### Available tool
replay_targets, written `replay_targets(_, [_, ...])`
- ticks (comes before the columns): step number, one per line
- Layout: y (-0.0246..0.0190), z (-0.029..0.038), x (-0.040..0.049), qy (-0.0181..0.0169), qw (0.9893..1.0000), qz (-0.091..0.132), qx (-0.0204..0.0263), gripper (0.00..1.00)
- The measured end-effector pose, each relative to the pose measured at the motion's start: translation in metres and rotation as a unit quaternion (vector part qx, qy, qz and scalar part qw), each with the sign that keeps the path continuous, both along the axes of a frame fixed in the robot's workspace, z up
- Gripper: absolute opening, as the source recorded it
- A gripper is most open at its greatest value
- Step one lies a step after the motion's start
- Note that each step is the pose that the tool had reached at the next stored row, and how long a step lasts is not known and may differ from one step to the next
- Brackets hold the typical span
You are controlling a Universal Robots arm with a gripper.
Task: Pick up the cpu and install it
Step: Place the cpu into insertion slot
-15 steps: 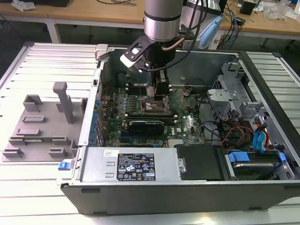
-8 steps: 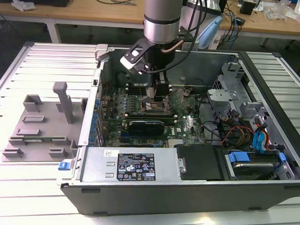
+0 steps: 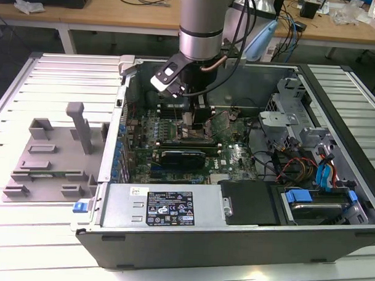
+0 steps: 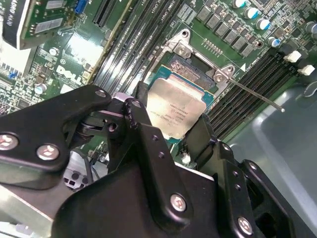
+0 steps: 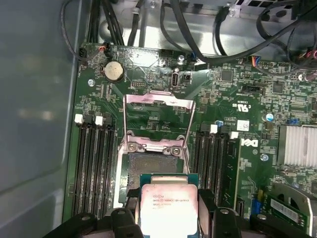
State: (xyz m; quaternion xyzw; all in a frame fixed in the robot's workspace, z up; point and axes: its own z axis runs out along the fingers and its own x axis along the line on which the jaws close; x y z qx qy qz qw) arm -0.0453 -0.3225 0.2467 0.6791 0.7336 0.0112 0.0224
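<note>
The cpu (image 5: 168, 206), a flat square chip with a silvery top plate and a green rim, sits between my gripper's black fingers (image 5: 128, 218) in both wrist views. My gripper (image 4: 173, 116) is shut on the cpu (image 4: 179, 110), gripping two opposite edges. It hangs just over the near part of the open motherboard socket (image 5: 151, 163), whose metal load frame (image 5: 157, 105) stands raised. The socket's lever (image 4: 257, 96) sticks out to one side. In the exterior view my gripper (image 3: 188, 119) reaches down into the open computer case (image 3: 233, 241), over the motherboard.
Rows of memory slots (image 5: 94, 168) flank the socket on both sides. A black expansion card (image 3: 184, 157), a power supply (image 3: 163, 207) and a drive cage with cables (image 3: 316, 169) crowd the case. A grey fixture (image 3: 51, 154) sits outside at the exterior view's left.
</note>
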Motion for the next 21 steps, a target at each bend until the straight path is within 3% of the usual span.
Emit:
replay_targets(6, [0.0012, -0.0088, 0.0051, 0.0, 1.0, 0.0, -0.0001, 0.55])
replay_targets(7, [0.0032, -0.0115, 0.0055, 0.0, 1.0, 0.0, 0.0, 0.55])
replay_targets(14, [0.0072, -0.0224, 0.0055, 0.0005, 0.9999, -0.012, -0.0006, 0.55])
replay_targets(17, [0.0084, -0.0317, 0.0055, 0.0004, 0.9999, -0.012, -0.0006, 0.55])
replay_targets(21, [0.0102, -0.0365, 0.0056, 0.0004, 0.9999, -0.012, -0.0006, 0.55])
